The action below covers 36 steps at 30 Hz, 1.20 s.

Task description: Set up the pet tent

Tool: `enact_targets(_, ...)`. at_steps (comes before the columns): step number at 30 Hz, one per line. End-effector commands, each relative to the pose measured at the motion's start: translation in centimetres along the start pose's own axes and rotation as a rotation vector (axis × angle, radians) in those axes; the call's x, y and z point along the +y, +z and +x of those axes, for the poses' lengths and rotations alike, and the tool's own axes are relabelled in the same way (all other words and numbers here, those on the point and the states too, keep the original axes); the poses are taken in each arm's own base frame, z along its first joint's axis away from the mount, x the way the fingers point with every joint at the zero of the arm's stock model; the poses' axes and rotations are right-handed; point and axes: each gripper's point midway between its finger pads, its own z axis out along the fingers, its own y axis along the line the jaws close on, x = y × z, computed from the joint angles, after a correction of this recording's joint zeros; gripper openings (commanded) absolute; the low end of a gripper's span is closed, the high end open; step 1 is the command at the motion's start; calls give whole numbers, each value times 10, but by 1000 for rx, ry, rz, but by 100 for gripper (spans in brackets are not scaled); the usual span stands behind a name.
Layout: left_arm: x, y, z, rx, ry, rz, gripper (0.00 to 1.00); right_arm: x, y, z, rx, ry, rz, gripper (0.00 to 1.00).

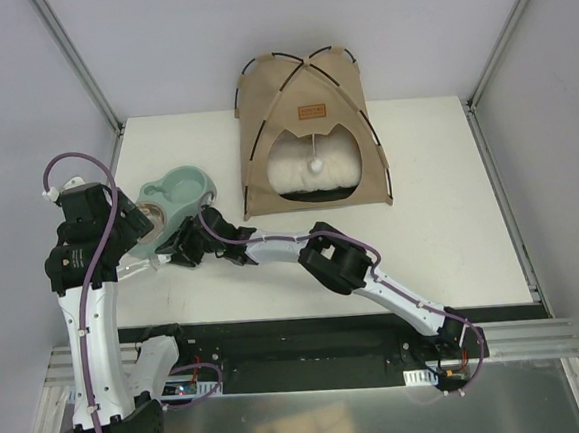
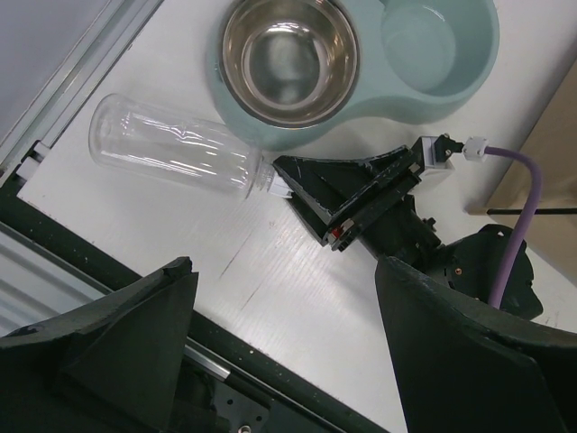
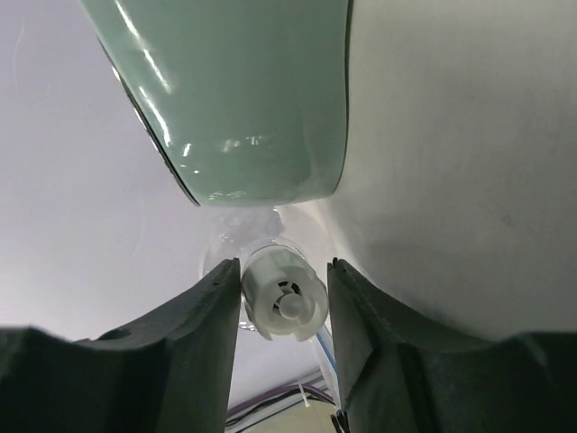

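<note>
The pet tent [image 1: 305,95] stands upright at the far side of the table, tan with black poles and a brown label [image 1: 310,111]. A white pom-pom [image 1: 315,163] hangs in its doorway, in front of a fluffy cream cushion [image 1: 296,176] inside. Both grippers are well to the tent's left. My right gripper [image 3: 284,280] is shut on the white cap [image 3: 281,293] of a clear plastic bottle [image 2: 171,144] that lies on the table; it also shows in the left wrist view [image 2: 281,179]. My left gripper [image 2: 284,271] is open and empty above the table's left side.
A teal double pet feeder [image 2: 361,113] with a steel bowl [image 2: 290,56] sits just beyond the bottle, near the table's left edge [image 2: 81,99]. The right arm [image 1: 338,258] stretches across the near half of the table. Grey walls enclose the table.
</note>
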Motion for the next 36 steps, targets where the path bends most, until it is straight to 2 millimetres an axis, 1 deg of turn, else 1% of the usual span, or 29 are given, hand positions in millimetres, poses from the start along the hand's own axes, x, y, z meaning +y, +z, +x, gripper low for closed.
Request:
enact_targets(1, 3, -2, 3, -1, 9, -3, 82, 25, -1, 5, 25, 15, -68, 45)
enact_targets(2, 4, 0, 3, 1, 9, -8, 82, 27, -1, 4, 21, 14, -72, 42)
enact_targets(4, 5, 0, 4, 2, 11, -14, 82, 27, -2, 1, 9, 18, -79, 33)
enact_targets(6, 6, 1, 5, 3, 13, -16, 82, 31, -6, 0, -3, 18, -98, 23)
enact_targets(7, 5, 0, 5, 3, 14, -15, 82, 33, -9, -3, -16, 18, -108, 20)
enact_targets(8, 6, 1, 5, 4, 12, -17, 82, 35, -12, -7, -30, 19, -125, 18)
enact_targets(9, 5, 1, 5, 5, 13, -14, 82, 41, -15, -8, -38, 14, -146, 16)
enact_targets(10, 5, 1, 6, 7, 15, -11, 82, 39, -19, -9, -48, 21, -149, 14)
enact_targets(12, 3, 1, 7, 12, 14, -4, 82, 44, -29, -15, -75, 27, -181, 10)
enact_targets(13, 2, 0, 6, 12, 13, 2, 82, 41, -35, -20, -91, 31, -184, 8)
enact_targets(14, 1, 0, 6, 13, 14, 8, 82, 44, -42, -25, -106, 30, -195, 8)
enact_targets(17, -4, 0, 8, 28, 13, 33, 82, 53, -70, -35, -139, 22, -208, 5)
enact_targets(19, -8, 1, 9, 41, 12, 52, 83, 58, -92, -41, -158, 8, -202, 4)
enact_targets(20, -10, 1, 10, 48, 12, 60, 83, 56, -103, -42, -157, 0, -194, 3)
enact_targets(22, -15, 2, 10, 55, 5, 79, 87, 56, -126, -42, -152, -23, -183, 2)
enact_targets(23, -18, 3, 9, 56, 1, 91, 95, 62, -143, -40, -147, -31, -195, 1)
enact_targets(24, -20, 4, 7, 52, -10, 96, 99, 66, -157, -41, -150, -38, -205, 1)
enact_targets(25, -22, 5, 5, 44, -22, 106, 99, 61, -168, -42, -148, -43, -193, 0)
enact_targets(27, -32, 8, 5, 51, -33, 149, 99, 63, -190, -45, -148, -56, -188, 0)
enact_targets(29, -46, 9, 6, 76, -60, 210, 99, 68, -211, -47, -147, -89, -179, 0)
enact_targets(30, -53, 10, 6, 89, -72, 242, 99, 69, -220, -48, -158, -110, -169, 0)
enact_targets(31, -60, 9, 7, 102, -85, 274, 99, 75, -229, -49, -168, -138, -165, 0)
enact_targets(33, -71, 7, 4, 114, -107, 323, 99, 83, -241, -48, -181, -197, -151, 0)
enact_targets(36, -84, 2, -2, 117, -123, 381, 99, 98, -249, -47, -193, -266, -143, 0)
